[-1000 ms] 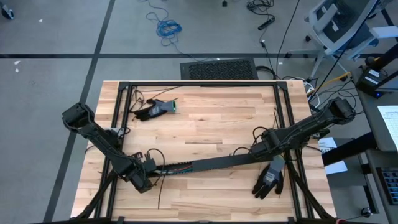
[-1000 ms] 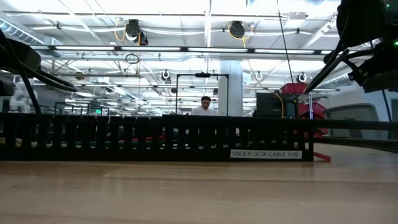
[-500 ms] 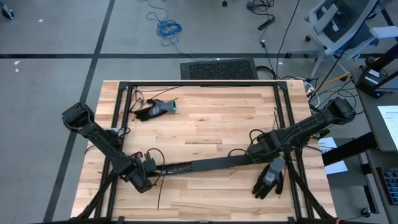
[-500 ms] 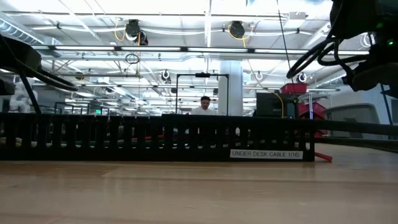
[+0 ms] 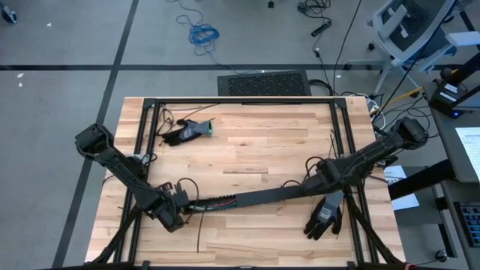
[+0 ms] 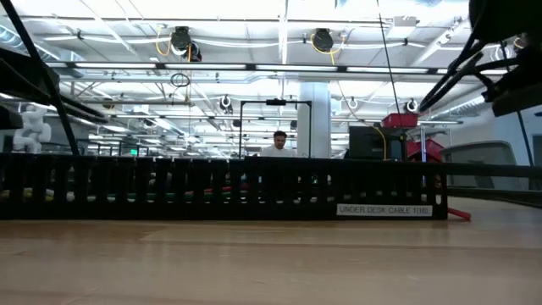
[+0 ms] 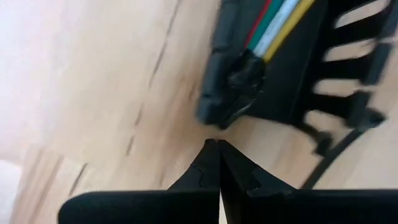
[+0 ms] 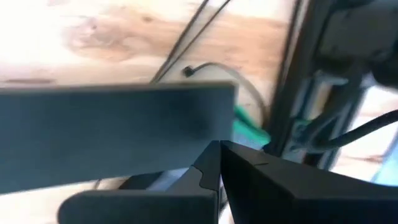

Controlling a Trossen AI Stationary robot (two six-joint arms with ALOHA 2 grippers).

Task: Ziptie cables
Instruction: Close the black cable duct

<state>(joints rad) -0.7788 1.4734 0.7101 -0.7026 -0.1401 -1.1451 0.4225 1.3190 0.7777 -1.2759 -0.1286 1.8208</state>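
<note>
A long black slotted cable duct lies across the table's near half. It fills the low view as a dark wall. The cables, red, green, white and yellow wires, run inside it and end in a small dark connector at its left end. My left gripper points down, shut, just short of that connector. My right gripper is shut at the duct's right end. A thin black strip lies beside the duct. My left gripper's shut fingertips stand a hair from the connector's end; I cannot tell whether they touch it. My right gripper's shut fingertips come steeply from above at the corner of the duct's right end. The picture is blurred there, so the hold cannot be told. The duct lies flat on the table.
One black glove lies at the far left, another near the right front. Thin black strips lie loose. A black metal frame borders the tabletop. People and racks show in the room beyond.
The duct has slid a little toward the table's right edge, its label moving rightward in the low view. My right gripper has rolled slightly at the duct's right end. My left gripper has kept still.
</note>
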